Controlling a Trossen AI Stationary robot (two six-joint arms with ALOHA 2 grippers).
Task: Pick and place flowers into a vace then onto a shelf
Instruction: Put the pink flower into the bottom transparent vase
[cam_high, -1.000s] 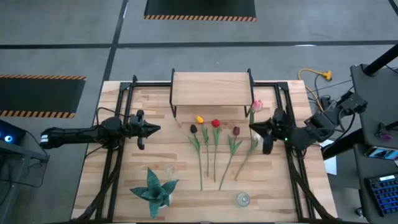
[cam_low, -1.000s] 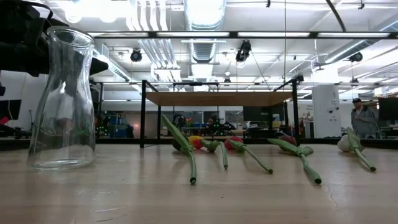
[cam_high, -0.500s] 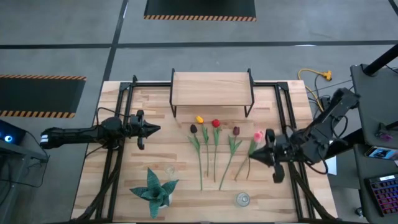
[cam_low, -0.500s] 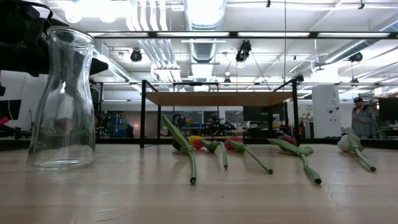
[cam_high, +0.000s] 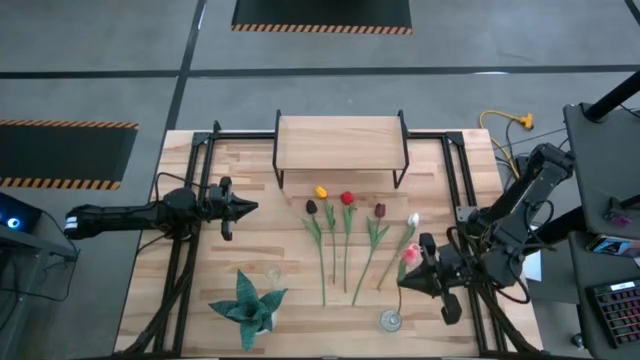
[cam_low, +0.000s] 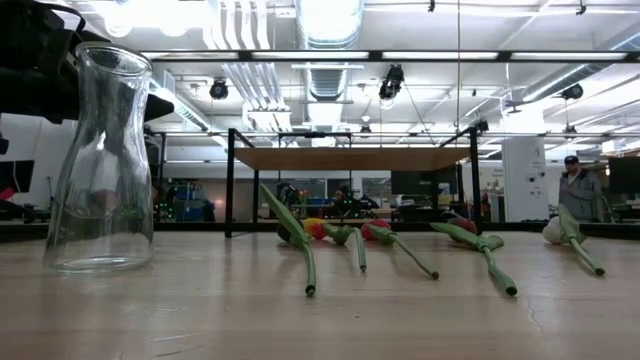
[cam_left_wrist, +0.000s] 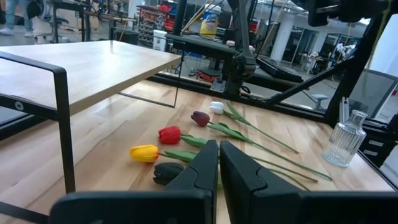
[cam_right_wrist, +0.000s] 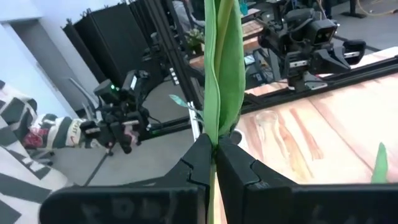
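Observation:
Five tulips lie on the table in front of the shelf (cam_high: 340, 142): yellow (cam_high: 321, 192), red (cam_high: 347, 198), black (cam_high: 311, 207), maroon (cam_high: 380, 210) and white (cam_high: 413, 218). My right gripper (cam_high: 403, 283) hangs near the table's near right corner, shut on a sixth tulip, whose pink head (cam_high: 411, 253) shows beside it. A small ribbed glass vase (cam_high: 389, 320) stands just nearer than this gripper. My left gripper (cam_high: 245, 207) waits shut at the table's left, pointing at the flowers. My right gripper pinches the pink tulip's green stem and a leaf folded about it (cam_right_wrist: 216, 127) between its two fingers (cam_right_wrist: 199, 158). The fingers point toward the table's left and lie across the stem. The tulip is lifted clear of the table, its stem running on past the fingers on both sides.
A clear glass carafe (cam_low: 100, 160) stands left of the flowers, and a spiky teal plant (cam_high: 247, 305) sits at the near left. Black frame rails (cam_high: 185, 260) run along both sides of the table. A person (cam_low: 578, 190) stands in the room beyond.
My right gripper has carried the pink tulip from beside the shelf's right leg toward the table's near edge, past the white tulip, staying shut on the stem. The other flowers and my left arm have kept still.

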